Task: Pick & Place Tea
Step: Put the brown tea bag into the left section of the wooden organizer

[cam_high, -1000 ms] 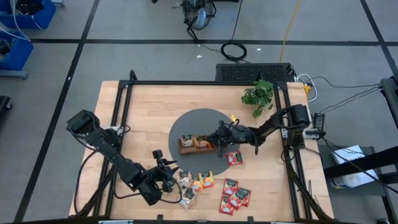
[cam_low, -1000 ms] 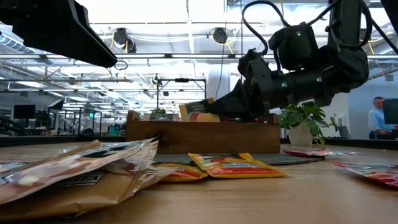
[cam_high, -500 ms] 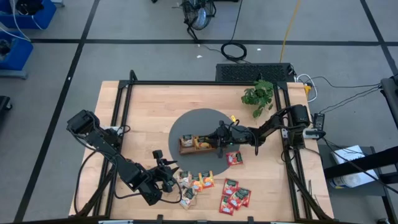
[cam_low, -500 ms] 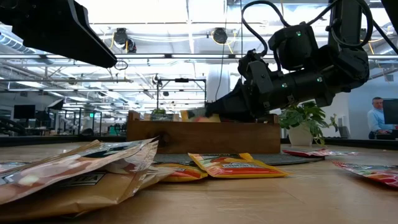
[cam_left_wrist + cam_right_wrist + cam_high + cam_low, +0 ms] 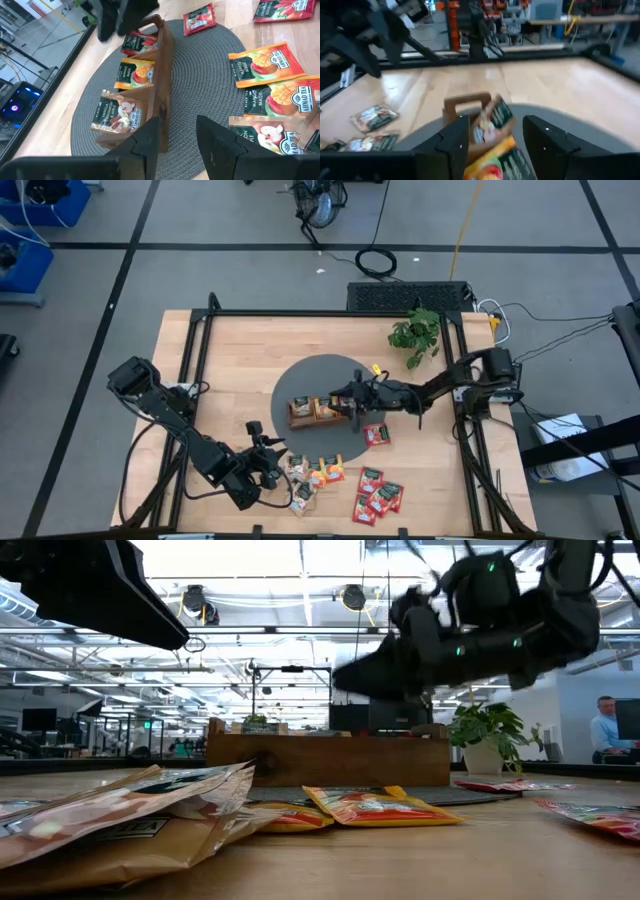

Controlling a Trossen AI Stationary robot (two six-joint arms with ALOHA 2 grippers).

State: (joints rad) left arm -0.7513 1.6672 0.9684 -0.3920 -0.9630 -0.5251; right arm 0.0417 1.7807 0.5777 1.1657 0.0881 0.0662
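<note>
The brown wooden tray stands on a round grey mat. It holds a red sachet, an orange one and a tan one, each in its own compartment. My right gripper hovers open just above the tray's right end, with nothing between its fingers. More tea sachets lie flat on the table: orange and tan ones, red ones and a single red one. My left gripper waits open near the front edge, left of the loose sachets.
A potted plant stands at the back right of the table. A black frame runs along the table's edges. Bare wood lies left of the mat and behind it. A person stands far off in the room.
My right gripper has opened and let go of an orange sachet, which has dropped below the tray's rim. The gripper has then risen clear of the tray.
</note>
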